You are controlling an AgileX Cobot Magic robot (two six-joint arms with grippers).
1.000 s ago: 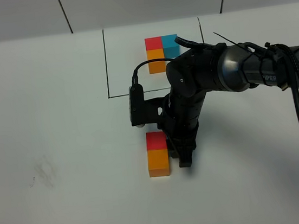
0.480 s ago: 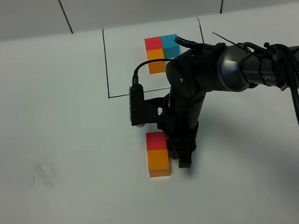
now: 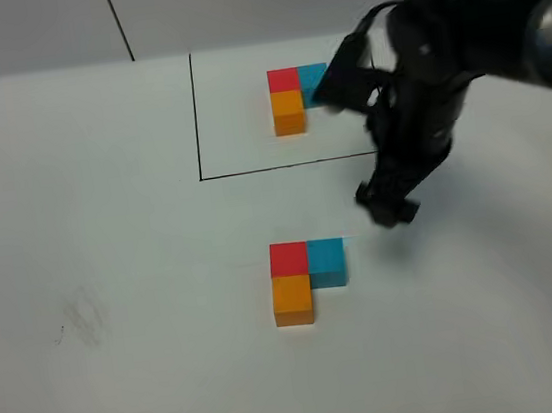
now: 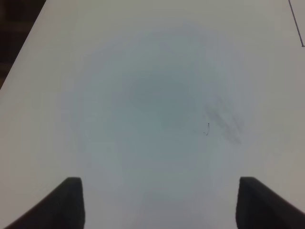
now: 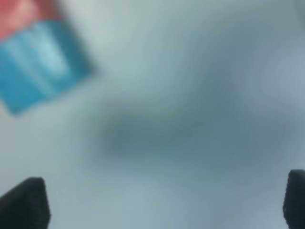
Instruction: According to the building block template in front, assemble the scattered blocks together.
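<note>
On the table lie a red block (image 3: 289,259), a blue block (image 3: 327,260) touching its right side, and an orange block (image 3: 292,299) touching the red one's near side. The template (image 3: 298,96) of red, blue and orange blocks sits inside a black outlined square at the back. My right gripper (image 3: 386,203) hangs open and empty above the table, to the right of and behind the blue block; its blurred wrist view shows the blue block (image 5: 40,64) and a red edge (image 5: 24,14). My left gripper (image 4: 157,200) is open over bare table, out of the exterior view.
The black outline (image 3: 196,126) marks the template area at the back. A faint grey smudge (image 3: 83,316) marks the table at the left, also seen in the left wrist view (image 4: 224,119). The right arm (image 3: 456,33) reaches in from the back right.
The right gripper has let go of the blue block, which now sits beside the red one, and has lifted and swung back to the right. The left arm has not visibly moved.
</note>
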